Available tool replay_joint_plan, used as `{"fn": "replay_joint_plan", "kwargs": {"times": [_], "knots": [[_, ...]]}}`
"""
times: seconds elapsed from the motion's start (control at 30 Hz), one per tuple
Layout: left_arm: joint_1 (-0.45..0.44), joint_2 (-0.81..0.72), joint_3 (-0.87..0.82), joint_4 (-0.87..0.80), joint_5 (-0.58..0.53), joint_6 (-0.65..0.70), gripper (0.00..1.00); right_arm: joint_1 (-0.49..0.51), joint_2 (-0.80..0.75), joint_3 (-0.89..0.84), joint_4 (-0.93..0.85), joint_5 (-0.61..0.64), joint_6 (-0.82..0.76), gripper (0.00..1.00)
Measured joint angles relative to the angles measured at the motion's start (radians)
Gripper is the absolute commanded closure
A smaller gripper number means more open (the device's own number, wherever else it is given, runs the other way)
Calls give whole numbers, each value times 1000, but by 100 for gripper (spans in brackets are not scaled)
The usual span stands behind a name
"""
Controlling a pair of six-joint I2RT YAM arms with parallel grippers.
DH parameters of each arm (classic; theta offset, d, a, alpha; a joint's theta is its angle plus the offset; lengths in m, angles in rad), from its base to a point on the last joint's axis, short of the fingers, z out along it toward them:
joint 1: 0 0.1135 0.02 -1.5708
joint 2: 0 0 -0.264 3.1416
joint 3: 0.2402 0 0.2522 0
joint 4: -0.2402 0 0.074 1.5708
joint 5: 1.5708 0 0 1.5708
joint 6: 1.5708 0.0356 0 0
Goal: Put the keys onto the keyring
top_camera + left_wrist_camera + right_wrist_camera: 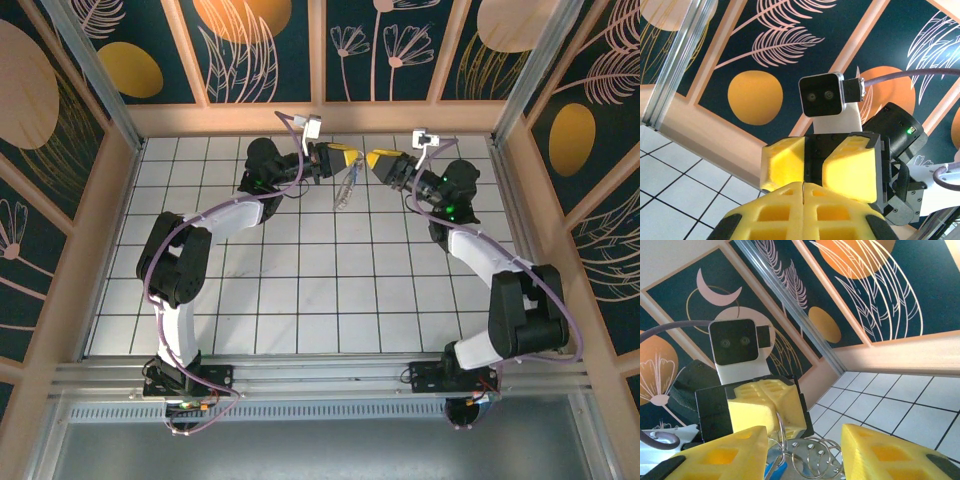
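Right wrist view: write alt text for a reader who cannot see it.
A keyring of metal rings and a blue key hang between the open yellow fingers of the right gripper, one ring pinched by the left gripper opposite.

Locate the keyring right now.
In the top view the keyring hangs over the far middle of the table, just below where the left gripper and right gripper face each other tip to tip.

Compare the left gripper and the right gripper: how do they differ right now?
The left gripper is shut; the right gripper stands open, fingers apart. The left gripper pinches a thin metal ring, with the keys dangling below; the right gripper grips nothing, its fingers flanking the ring. Both are yellow, raised above the table, facing each other.
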Motion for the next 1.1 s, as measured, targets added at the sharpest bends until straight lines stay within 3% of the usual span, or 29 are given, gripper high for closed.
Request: {"fn": "replay_joint_plan", "kwargs": {"times": [0.3,0.53,0.67,0.77,0.87,1.1], "knots": [[0,-1,0,0,0,0,100,33,40,27,33,-1,23,68],[0,-1,0,0,-4,0,100,41,58,46,45,-19,24,98],[1,-1,0,1,-13,-7,100,40,62,58,48,-31,25,100],[2,-1,0,0,-16,-5,83,35,63,71,21,-43,11,100],[2,-6,0,-31,-18,29,73,21,63,101,-58,-61,-42,100],[40,-50,11,-180,-15,153,66,-54,63,256,-433,-120,-299,100]]}}
